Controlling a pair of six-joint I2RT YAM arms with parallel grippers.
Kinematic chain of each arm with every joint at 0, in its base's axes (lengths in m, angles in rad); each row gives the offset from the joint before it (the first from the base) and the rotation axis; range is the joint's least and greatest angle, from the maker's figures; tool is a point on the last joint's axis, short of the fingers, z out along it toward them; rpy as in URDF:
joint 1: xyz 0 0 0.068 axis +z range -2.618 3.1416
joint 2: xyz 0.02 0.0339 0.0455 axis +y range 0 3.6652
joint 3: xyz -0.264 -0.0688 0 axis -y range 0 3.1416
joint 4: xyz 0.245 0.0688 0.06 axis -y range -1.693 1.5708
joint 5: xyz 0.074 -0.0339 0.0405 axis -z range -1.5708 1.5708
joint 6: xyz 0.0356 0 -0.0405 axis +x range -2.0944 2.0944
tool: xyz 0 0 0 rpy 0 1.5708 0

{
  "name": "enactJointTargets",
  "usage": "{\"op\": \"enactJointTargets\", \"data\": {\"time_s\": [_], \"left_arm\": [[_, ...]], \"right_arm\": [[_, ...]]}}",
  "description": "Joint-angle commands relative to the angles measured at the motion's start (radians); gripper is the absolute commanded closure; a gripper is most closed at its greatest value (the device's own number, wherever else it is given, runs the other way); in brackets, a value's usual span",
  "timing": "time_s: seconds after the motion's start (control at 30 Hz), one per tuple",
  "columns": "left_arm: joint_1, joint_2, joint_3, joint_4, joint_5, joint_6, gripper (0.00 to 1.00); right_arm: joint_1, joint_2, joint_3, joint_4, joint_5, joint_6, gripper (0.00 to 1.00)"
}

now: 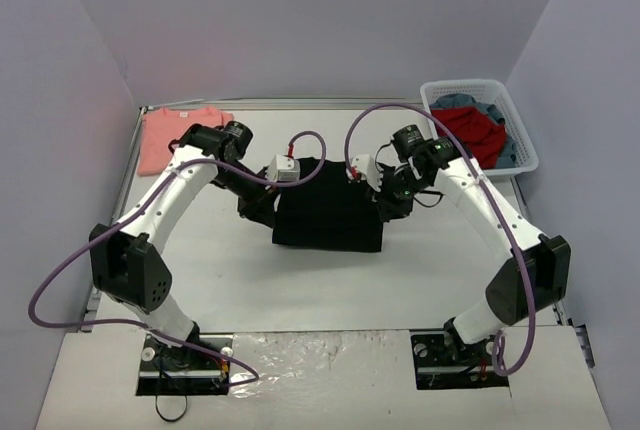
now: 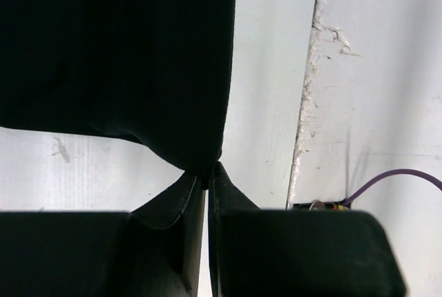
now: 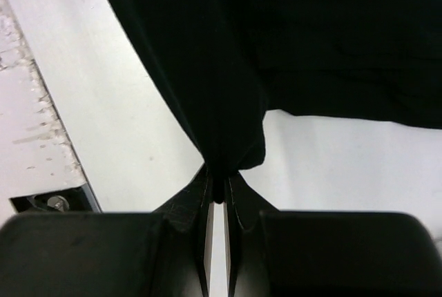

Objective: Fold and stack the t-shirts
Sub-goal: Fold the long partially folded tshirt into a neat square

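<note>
- Large plain black cloth t-shirt point(image 1: 330, 212) sits mid-desk as a rough rectangle, strung between the two arms.
- Left jaws: closed tight on the black t-shirt's near-left corner. In the left wrist view the cloth point(image 2: 117, 48) bunches to a point right at the fingertips point(image 2: 176, 200).
- Right jaws: closed tight on the black t-shirt's near-right corner. In the right wrist view the fabric point(image 3: 331, 34) gathers into a narrow fold between the fingertips point(image 3: 190, 204).
- Near edge of the black t-shirt runs roughly straight, nearest the arm bases. Can't tell whether it touches the white desk point(image 1: 300, 290).
- Blue print not visible in any view.
- Smaller salmon-pink cloth t-shirt point(image 1: 175, 135) lies flat well to the far left of the black t-shirt, apart from it, with the left arm's wrist just beside it.
- White lattice plastic basket point(image 1: 470, 85) stands to the far right of the black t-shirt, holding a red garment point(image 1: 470, 130) and some blue cloth point(image 1: 458, 101).
- Purple cables point(image 1: 60, 280) loop off both arms on either side of the black t-shirt.
</note>
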Motion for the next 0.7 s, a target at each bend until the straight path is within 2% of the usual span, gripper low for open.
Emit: {"op": "enactJointTargets", "data": {"time_s": [0.0, 0.43, 0.67], "left_arm": [[0.010, 0.034, 0.083, -0.011, -0.037, -0.035, 0.98], [0.038, 0.212, 0.292, 0.009, -0.100, -0.048, 0.98], [0.070, 0.360, 0.447, -0.018, -0.105, -0.028, 0.98]], "right_arm": [[-0.026, 0.065, 0.079, -0.032, 0.042, -0.027, 1.00], [-0.092, 0.281, 0.302, -0.035, 0.054, -0.073, 1.00], [-0.121, 0.412, 0.423, -0.038, 0.067, -0.086, 1.00]]}}
